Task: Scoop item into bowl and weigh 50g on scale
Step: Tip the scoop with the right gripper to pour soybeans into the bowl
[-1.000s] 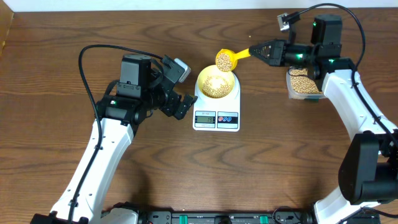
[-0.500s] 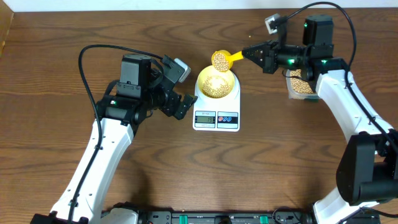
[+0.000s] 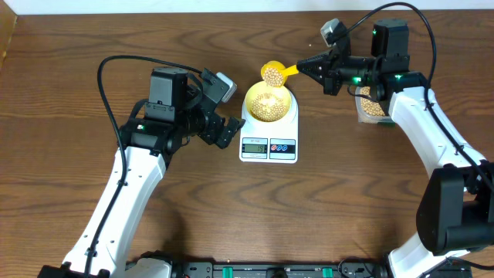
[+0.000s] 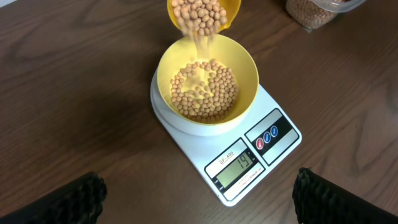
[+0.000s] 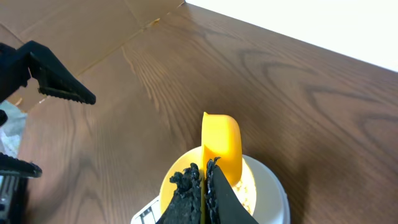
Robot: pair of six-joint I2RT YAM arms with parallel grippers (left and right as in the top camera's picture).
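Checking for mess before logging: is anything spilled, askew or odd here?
Nothing clearly wrong. Beans fall from the yellow scoop straight into the bowl, which sits squarely on the scale. A pale speck on the table behind the scoop may be a stray bean; too small to tell.

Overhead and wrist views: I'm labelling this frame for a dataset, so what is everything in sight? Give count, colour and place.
beans: many, tan; in the bowl, in the tub, and spilling from the scoop
bowl: one, pale yellow; on the scale
scale: one, white; middle of the table
scoop: one, yellow; tipped over the bowl's far rim
tub: one, clear; on the table, right of the scale
table: one, dark brown wood; under everything
left arm, right arm: two, white and black; either side of the scale
left tool: one, black; open, empty, left of the scale
right tool: one, black; shut on the scoop's handle
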